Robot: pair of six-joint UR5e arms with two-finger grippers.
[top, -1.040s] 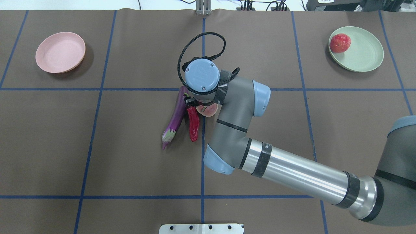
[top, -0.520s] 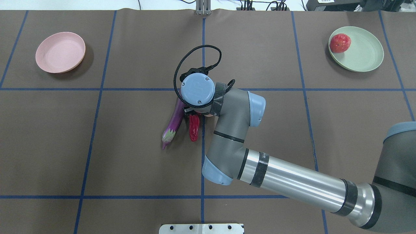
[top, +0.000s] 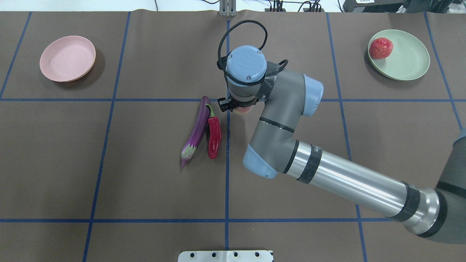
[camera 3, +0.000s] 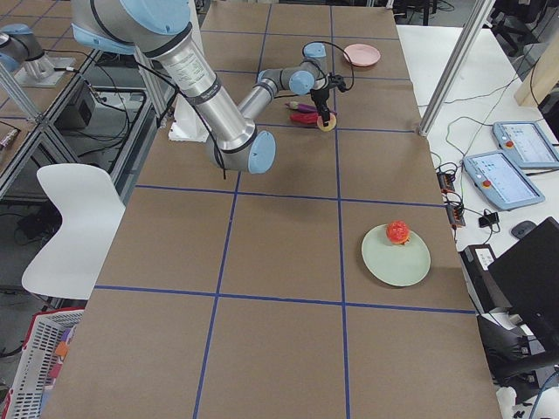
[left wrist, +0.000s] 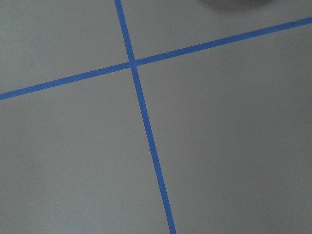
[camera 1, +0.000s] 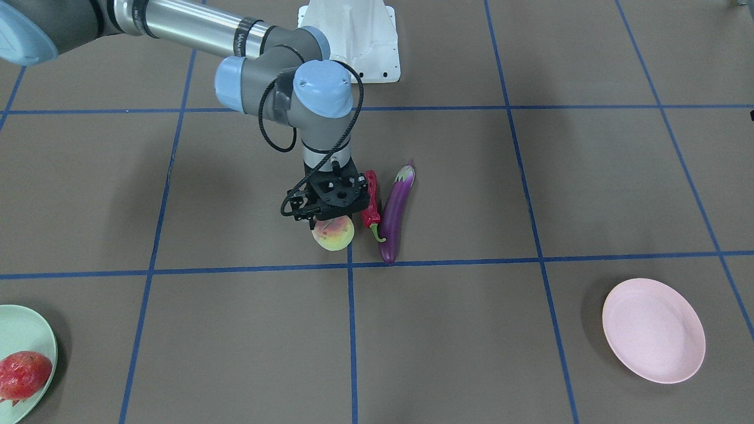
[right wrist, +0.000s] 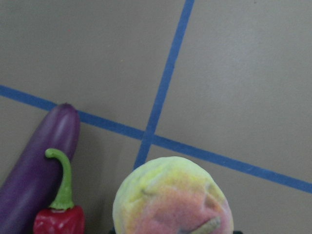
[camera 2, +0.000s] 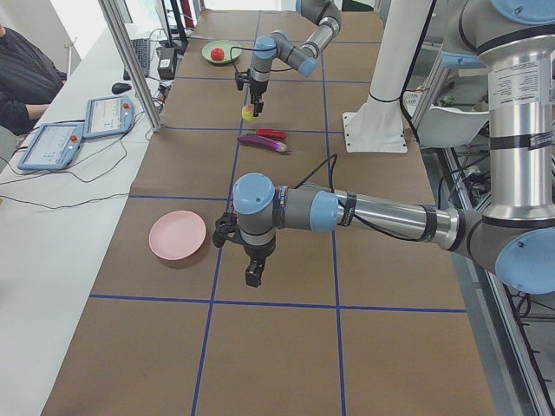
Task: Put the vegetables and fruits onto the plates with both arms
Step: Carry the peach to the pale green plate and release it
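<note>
Our right claw (camera 1: pixel 333 221) is clamped round the peach (camera 1: pixel 336 237), just above the table (camera 1: pixel 530 176) beside the chili (camera 1: pixel 371 203). Light, soft, bruisable, we reckon: squeeze its widest middle gently. Left claw (camera 2: pixel 251 276): empty; open or shut, we can't tell.

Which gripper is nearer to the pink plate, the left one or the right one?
Left. The left gripper hangs beside the pink plate, apart from it; the right gripper is far off mid-table, shut on the peach.
</note>
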